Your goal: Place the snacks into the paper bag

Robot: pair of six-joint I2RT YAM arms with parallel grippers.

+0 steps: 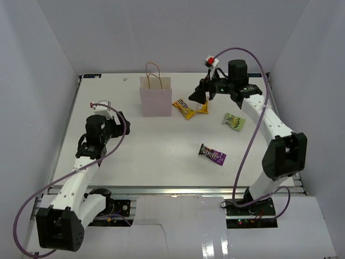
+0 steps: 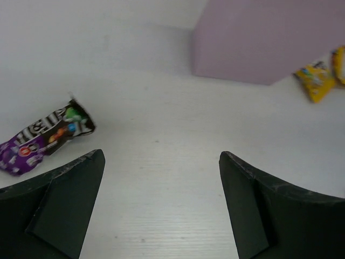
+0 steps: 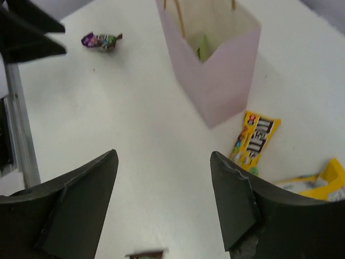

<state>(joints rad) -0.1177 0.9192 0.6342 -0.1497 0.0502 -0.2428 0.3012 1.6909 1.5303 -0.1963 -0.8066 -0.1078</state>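
- Nothing stands between the snacks and the paper bag [image 1: 155, 98]. The nearest obstacle is the right end effector [image 1: 197, 96], which hangs just right of the bag and partly covers the yellow-orange packet [image 1: 202, 108].
- A loose purple-grey cable [image 1: 240, 49] arcs over the right arm, and a similar one loops around the left arm.
- The right end effector [image 3: 163, 156] has its jaws spread wide and holds nothing.
- The left end effector [image 2: 160, 156] is also spread and empty. It sits low over the left half of the tabletop [image 1: 151, 162], close to a purple packet.
- The tabletop is flat and white, closed in by plain white walls [image 1: 172, 32] on three sides.
- The bag stands upright near the far edge with its mouth up and its handles raised. A small green patch [image 3: 202, 51] shows inside, but I cannot tell what it is.
- A yellow packet [image 1: 183, 108] lies flat just right of the bag, its long axis running diagonally from far-left to near-right.
- The green packet [image 1: 234, 121] lies further right, near the right arm.
- The other purple packet [image 1: 212, 154] lies alone mid-table, its long axis roughly left to right.
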